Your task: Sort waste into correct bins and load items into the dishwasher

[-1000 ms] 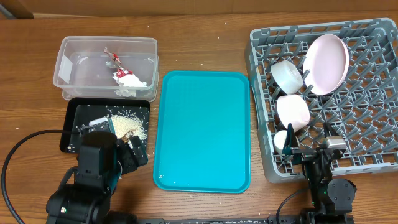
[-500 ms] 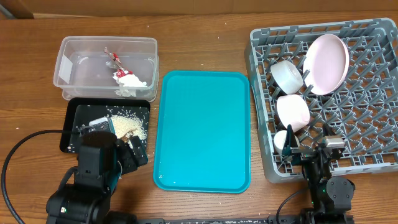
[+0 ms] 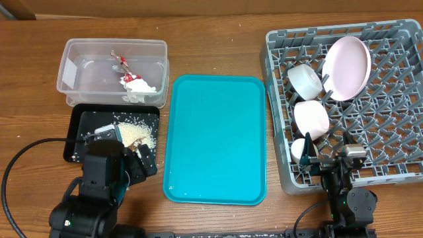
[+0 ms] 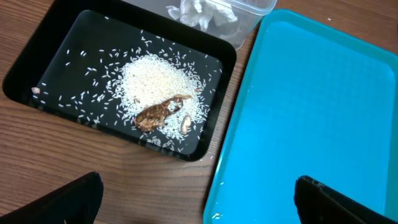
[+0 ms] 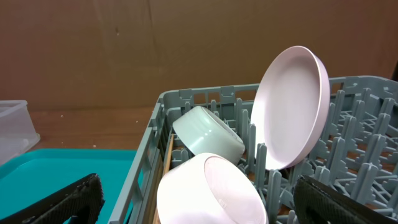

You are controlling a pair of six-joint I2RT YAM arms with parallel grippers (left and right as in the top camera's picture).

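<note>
The clear tub (image 3: 73, 49) at the back left holds the red wrapper (image 3: 122, 64) and the white napkin (image 3: 139, 86). In front of it, the black tray (image 4: 62, 81) holds rice (image 4: 155, 81) and brown scraps (image 4: 158, 114). My left gripper (image 4: 199, 205) is open and empty over the table between the black tray and the teal tray. The grey dish rack (image 3: 390, 119) holds a pink plate (image 5: 292, 106), a white bowl (image 5: 208, 134), a pink bowl (image 5: 211, 190) and a small white cup (image 3: 299, 149). My right gripper (image 5: 199, 205) is open at the rack's front edge, just before the pink bowl.
A teal serving tray (image 3: 215, 139) lies mid-table between the bins and the rack, with a few stray grains near its front left corner. The wooden table shows through the gaps along the rack's left wall. A black cable (image 3: 20, 158) curves at the front left.
</note>
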